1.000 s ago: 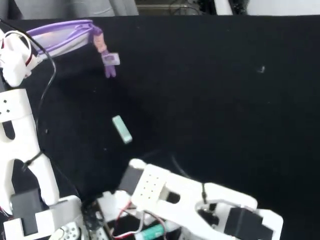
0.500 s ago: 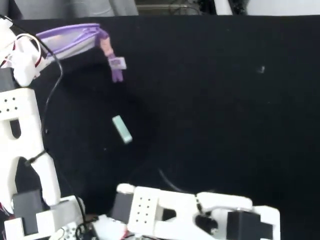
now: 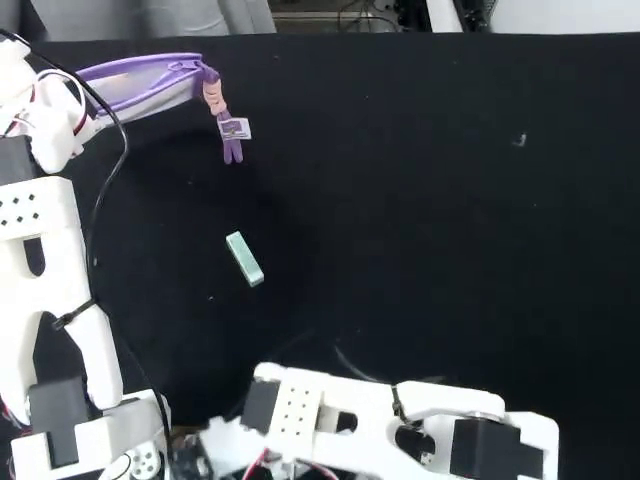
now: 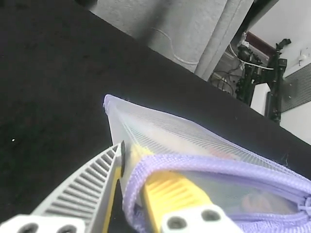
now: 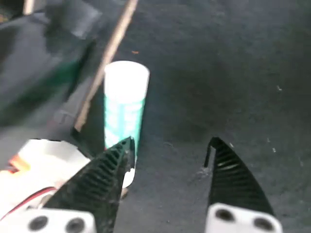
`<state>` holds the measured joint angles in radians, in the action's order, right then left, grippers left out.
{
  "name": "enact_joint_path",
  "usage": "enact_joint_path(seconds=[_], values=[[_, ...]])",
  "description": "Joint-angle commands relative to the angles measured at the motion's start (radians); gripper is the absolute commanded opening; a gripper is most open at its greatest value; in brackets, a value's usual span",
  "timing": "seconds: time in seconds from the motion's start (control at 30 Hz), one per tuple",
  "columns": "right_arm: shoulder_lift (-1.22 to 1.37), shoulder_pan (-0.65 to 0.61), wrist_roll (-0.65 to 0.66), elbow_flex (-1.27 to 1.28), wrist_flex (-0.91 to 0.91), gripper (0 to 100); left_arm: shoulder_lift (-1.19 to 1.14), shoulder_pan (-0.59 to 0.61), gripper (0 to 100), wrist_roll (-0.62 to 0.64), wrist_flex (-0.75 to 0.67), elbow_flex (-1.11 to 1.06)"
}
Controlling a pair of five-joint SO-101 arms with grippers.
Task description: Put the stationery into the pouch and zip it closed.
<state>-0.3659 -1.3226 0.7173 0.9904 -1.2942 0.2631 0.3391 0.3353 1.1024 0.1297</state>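
Left wrist view: the left pincer (image 4: 132,161) clamps the purple pouch (image 4: 194,141) at its rim. The right pincer (image 5: 170,145) stands wide. A green block (image 3: 244,258) lies well apart from the pouch.

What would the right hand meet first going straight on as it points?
Probably bare table: the teal-and-white tube lies just aside of the open right hand, though depth is unclear.

The pouch (image 3: 140,80) is translucent white mesh, finely striped, with lilac zip trim and a pink-and-purple pull tag (image 3: 231,130). The eraser (image 3: 244,259) is mint green, the table (image 3: 450,200) black. The glue stick (image 5: 124,104) is teal with a white cap. Both arms (image 3: 40,250) are white.
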Motion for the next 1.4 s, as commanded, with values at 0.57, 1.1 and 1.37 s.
enact_joint_path(seconds=[0.57, 1.1, 1.37], values=[[-0.048, 0.244, 0.13, -0.269, -0.285, 23.7, 0.037, -0.004, 3, -0.003, -0.084, 0.041], [-0.051, -0.014, 0.048, -0.16, -0.222, 24.0, 0.038, 0.084, 3, -0.003, -0.153, 0.045], [-0.05, -0.015, 0.035, -0.033, -0.061, 24.0, 0.046, 0.13, 3, -0.003, -0.184, 0.045]])
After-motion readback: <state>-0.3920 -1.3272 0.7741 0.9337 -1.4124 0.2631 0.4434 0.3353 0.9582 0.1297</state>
